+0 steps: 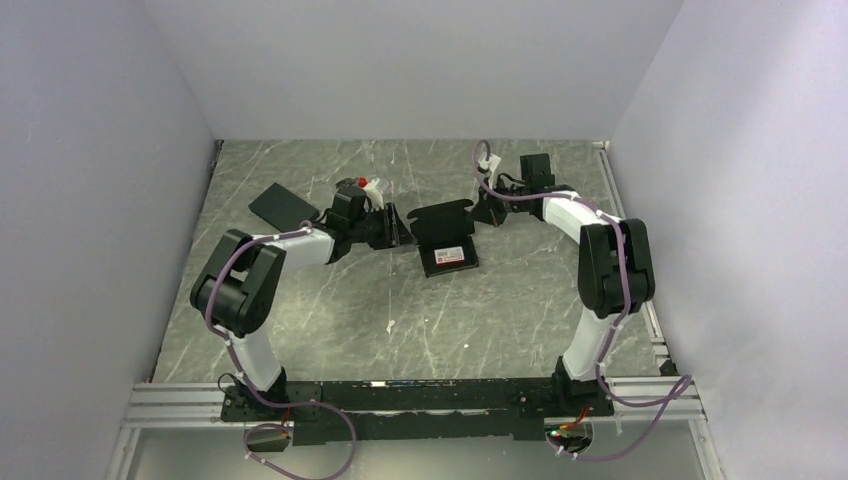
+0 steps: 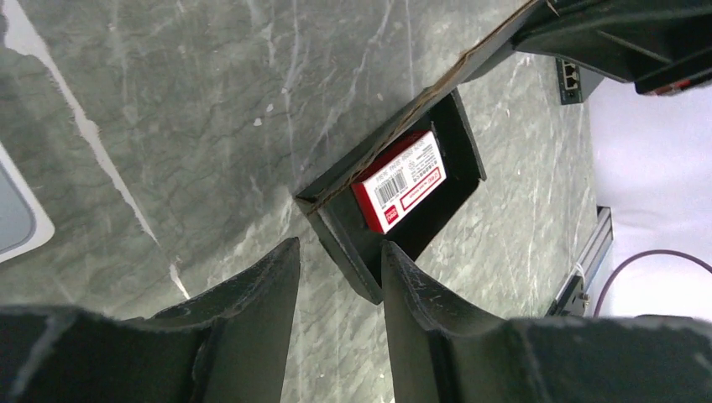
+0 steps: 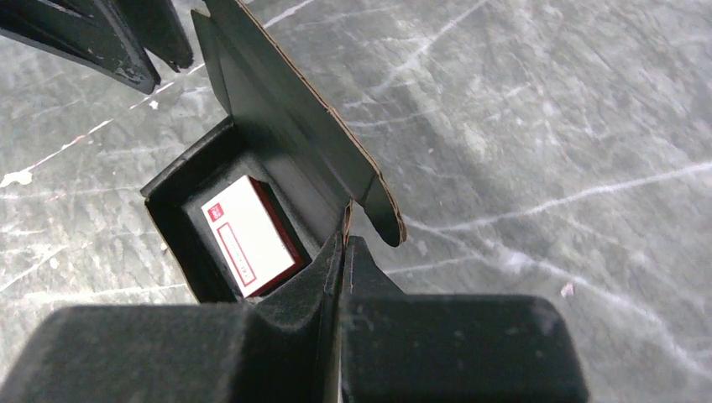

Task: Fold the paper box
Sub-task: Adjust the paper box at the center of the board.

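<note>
The paper box [image 1: 447, 243] is matte black and lies mid-table with its lid [image 3: 285, 117] standing up at the back. A red and white packet [image 3: 250, 235] lies inside it. My right gripper [image 3: 344, 239] is shut on the thin cardboard at the box's right side, where the lid meets the wall; in the top view the right gripper [image 1: 490, 212] sits at the box's far right corner. My left gripper [image 2: 340, 248] is open, and the corner of the box's left wall [image 2: 357, 264] reaches in between its fingertips. Seen from above, the left gripper [image 1: 398, 228] is against the box's left side.
A plain black slab [image 1: 283, 205] lies at the back left. A silver-grey case [image 2: 17, 210] is at the left edge of the left wrist view. A small red-capped object [image 1: 372, 184] sits behind the left arm. A metal rail [image 1: 640, 290] runs along the right table edge.
</note>
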Tool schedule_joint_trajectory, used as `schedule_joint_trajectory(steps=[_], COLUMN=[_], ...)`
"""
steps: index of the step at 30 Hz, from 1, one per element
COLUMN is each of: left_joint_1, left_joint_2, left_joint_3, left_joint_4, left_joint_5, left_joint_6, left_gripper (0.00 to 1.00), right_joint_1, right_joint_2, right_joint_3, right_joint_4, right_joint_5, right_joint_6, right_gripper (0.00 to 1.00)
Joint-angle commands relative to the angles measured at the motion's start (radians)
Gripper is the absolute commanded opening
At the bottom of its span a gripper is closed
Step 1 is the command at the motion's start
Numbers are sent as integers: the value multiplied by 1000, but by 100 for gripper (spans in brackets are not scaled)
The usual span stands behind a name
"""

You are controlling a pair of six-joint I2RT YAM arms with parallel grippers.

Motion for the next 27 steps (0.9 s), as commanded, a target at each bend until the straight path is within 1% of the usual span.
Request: schedule_joint_trajectory(steps=[1,3,5,10,17,20,27], left_joint_1=[-9,-9,-8,-8,-4,15,51], left_joint_2=[-63,-71,-77,-49,15,26,76], left_joint_3=[27,20,11,30,79,64,71], left_joint_4=[7,26,53,108,98,152,259], left_joint_5=[-55,-52,-52,-32,-53,-32,57], left_joint_6=[20,31,38,76,150,180,256], left_gripper=[46,48,50,51,53,56,58], right_joint_1=[18,36,49,54,53,51,35], right_joint_2=[-109,-145,-171,-190,-191,-188,-176], right_joint_3=[-89,-127,-163,-190,-195,-194,-192], right_joint_4=[218,254,298,329,331,322,308], right_joint_5=[123,203,251,286,269,243,161], right_joint_6=[113,140,160,192,188,176,163], right_gripper=[0,0,0,0,0,0,0])
